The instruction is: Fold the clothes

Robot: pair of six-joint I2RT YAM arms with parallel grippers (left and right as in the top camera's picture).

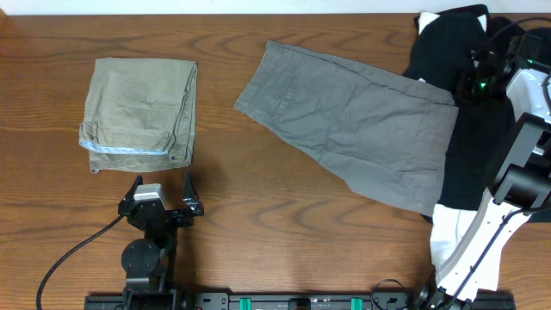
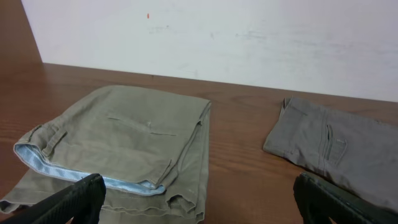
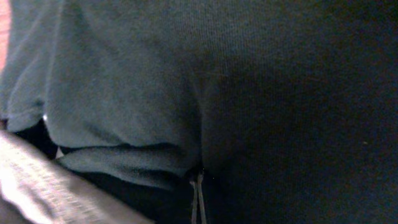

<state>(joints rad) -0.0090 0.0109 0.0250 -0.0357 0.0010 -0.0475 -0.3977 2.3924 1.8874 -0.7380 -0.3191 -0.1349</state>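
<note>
**Overhead:** the left gripper point(image 1: 162, 191) is pointing away from the table's point(image 1: 275, 224) front edge, jaws spread wide and empty, near the folded olive-khaki shorts point(image 1: 142, 112). The grey shorts point(image 1: 353, 125) are lying flat at centre. The right gripper point(image 1: 472, 82) is reaching down onto the black garment point(image 1: 448, 52).

**Left wrist:** the wide-set fingers point(image 2: 68, 202) are framing the olive-khaki shorts point(image 2: 124, 143).

**Right wrist:** the closed fingertips point(image 3: 197, 199) are pinching the black garment point(image 3: 249, 93).

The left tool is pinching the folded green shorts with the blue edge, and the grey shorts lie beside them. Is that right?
Not quite. The left tool is open and pinches nothing. It sits just in front of the folded green shorts, apart from them, as the overhead view shows. The grey shorts do lie beside them.
</note>
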